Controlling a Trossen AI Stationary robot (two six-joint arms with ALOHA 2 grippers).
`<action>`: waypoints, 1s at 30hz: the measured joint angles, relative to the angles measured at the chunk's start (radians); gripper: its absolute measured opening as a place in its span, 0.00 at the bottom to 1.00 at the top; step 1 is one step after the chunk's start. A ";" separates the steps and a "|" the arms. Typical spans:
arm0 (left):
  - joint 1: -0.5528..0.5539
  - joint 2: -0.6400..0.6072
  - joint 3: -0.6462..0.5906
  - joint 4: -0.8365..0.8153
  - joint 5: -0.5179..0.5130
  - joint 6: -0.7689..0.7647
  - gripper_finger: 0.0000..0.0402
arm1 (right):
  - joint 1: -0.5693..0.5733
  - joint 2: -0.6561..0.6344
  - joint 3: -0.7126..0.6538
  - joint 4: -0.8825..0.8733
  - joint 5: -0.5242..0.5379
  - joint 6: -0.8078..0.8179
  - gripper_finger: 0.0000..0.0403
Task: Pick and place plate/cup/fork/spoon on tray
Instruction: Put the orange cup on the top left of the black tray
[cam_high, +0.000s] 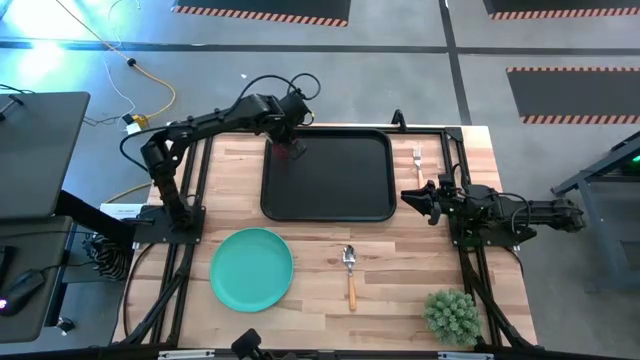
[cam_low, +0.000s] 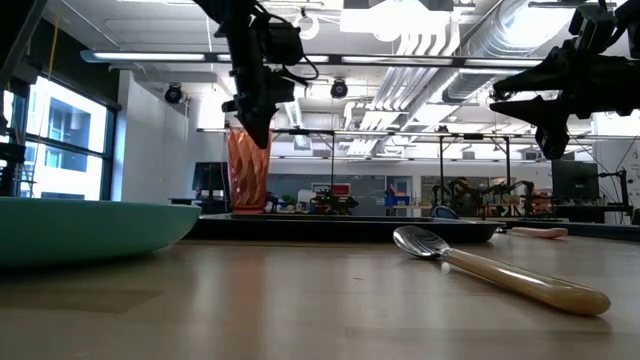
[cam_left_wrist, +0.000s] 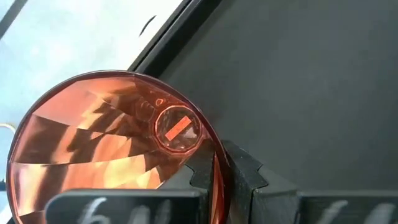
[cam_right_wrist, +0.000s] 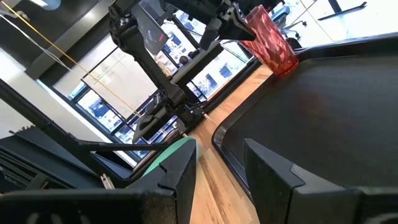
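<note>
The red cup (cam_high: 291, 149) stands upright over the far left corner of the black tray (cam_high: 340, 190), with my left gripper (cam_high: 284, 134) shut on it from above. It also shows in the low view (cam_low: 247, 170) and the right wrist view (cam_right_wrist: 271, 38). The turquoise plate (cam_high: 251, 268) lies flat on the table near the front left. The spoon (cam_high: 350, 272) lies in front of the tray. The fork (cam_high: 417, 158) lies to the right of the tray. My right gripper (cam_high: 408, 197) is open and empty by the tray's right edge. My left gripper holds the cup by its rim wall (cam_left_wrist: 217, 163), one finger (cam_left_wrist: 198, 177) inside the cup and the other (cam_left_wrist: 249, 182) outside. The fingers come from above, pointing down. The cup stays upright; whether its base rests on the tray floor or hangs just above it, I cannot tell.
A small green plant (cam_high: 451, 315) stands at the table's front right corner. The tray's floor (cam_left_wrist: 298, 74) is bare beside the cup.
</note>
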 joint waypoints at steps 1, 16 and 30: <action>0.000 0.003 0.000 0.002 0.000 -0.009 0.04 | 0.000 0.000 0.000 0.000 0.000 0.000 0.31; 0.034 0.044 -0.001 -0.002 0.046 -0.101 0.04 | 0.000 0.000 0.000 0.000 0.000 0.000 0.31; 0.035 0.044 -0.001 -0.002 0.073 -0.101 0.05 | 0.000 0.000 0.000 0.000 0.000 0.000 0.31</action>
